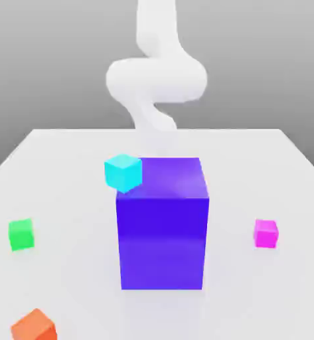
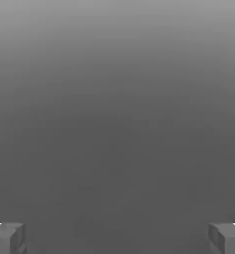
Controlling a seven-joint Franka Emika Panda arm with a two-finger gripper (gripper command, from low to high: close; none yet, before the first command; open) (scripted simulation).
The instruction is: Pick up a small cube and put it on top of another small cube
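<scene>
The small magenta-pink cube [image 1: 266, 234] sits on the white table at the exterior view's right, a little apart from the big blue-violet cube [image 1: 162, 222] in the middle. A cyan cube [image 1: 123, 172] appears at the big cube's upper left corner; what it rests on I cannot tell. A green cube [image 1: 20, 234] lies at the exterior view's left. My white arm [image 1: 156, 80] rises behind the big cube at the table's far side. In the hand view my gripper [image 2: 117, 239] is open, its two grey fingertips [image 2: 7, 238] far apart with only grey background between them.
An orange cube [image 1: 34, 327] lies at the near left corner of the white table [image 1: 73, 279]. The big blue-violet cube stands tall between the left and right cubes. Bare table surface lies in front of it and around the magenta cube.
</scene>
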